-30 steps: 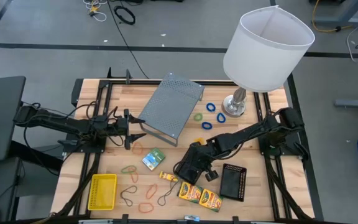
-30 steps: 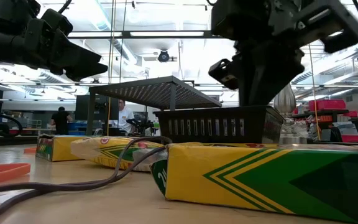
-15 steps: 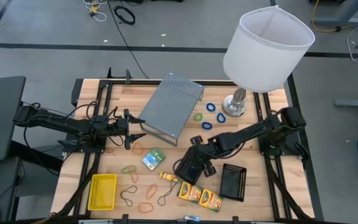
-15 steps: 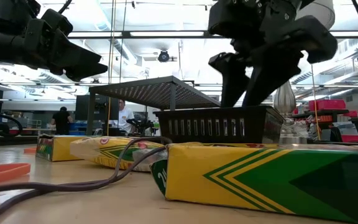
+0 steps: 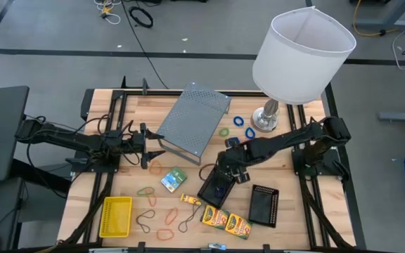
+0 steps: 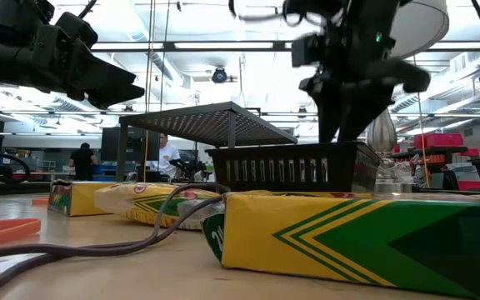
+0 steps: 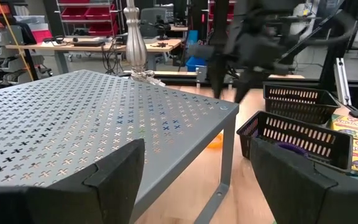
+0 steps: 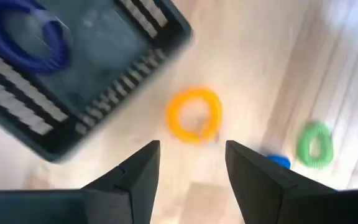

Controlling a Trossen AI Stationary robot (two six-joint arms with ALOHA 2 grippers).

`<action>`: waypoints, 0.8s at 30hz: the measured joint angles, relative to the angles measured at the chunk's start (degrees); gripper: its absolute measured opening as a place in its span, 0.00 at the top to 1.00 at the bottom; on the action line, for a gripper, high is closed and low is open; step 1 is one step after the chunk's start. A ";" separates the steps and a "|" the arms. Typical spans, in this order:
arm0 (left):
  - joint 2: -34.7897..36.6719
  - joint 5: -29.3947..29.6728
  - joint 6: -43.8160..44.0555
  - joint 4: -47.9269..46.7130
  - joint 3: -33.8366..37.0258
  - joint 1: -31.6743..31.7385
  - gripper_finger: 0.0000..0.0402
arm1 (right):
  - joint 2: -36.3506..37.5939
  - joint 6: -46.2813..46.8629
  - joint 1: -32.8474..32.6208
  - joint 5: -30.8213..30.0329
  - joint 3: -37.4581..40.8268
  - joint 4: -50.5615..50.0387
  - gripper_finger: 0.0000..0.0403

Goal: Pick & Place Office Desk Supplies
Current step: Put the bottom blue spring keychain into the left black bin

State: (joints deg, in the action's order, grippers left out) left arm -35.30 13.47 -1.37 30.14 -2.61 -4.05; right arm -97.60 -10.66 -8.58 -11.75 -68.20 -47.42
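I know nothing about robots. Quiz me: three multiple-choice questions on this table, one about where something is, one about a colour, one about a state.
1. Where is the blue loop?
A. inside a black mesh tray
B. in the yellow basket
C. on the grey shelf

2. What colour is the loop just beyond the right gripper?
A. red
B. orange
C. black

3. How does the left gripper stand?
A. open, empty
B. clamping a crayon box
C. shut on a loop

Answers: 1 A, it lies on the tray floor; 2 B, plainly orange; 3 A, fingers apart, nothing between them.

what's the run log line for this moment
right gripper: open, above orange band | blue band: in mesh tray | left gripper: open, by shelf
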 joint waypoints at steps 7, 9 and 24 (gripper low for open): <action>0.01 0.00 0.01 -0.01 0.00 0.00 0.27 | 0.02 -2.61 8.32 0.00 6.09 3.76 0.53; -0.01 0.00 0.00 -0.01 0.00 0.00 0.27 | 0.02 -2.73 10.54 0.10 7.32 4.70 0.53; 0.00 0.00 0.02 -0.01 0.00 0.00 0.27 | 0.02 -6.25 17.56 4.64 15.14 19.89 0.53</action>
State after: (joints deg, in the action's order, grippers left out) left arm -35.31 13.47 -1.34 30.13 -2.61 -4.05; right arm -97.58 -16.91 8.97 -7.10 -53.06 -27.54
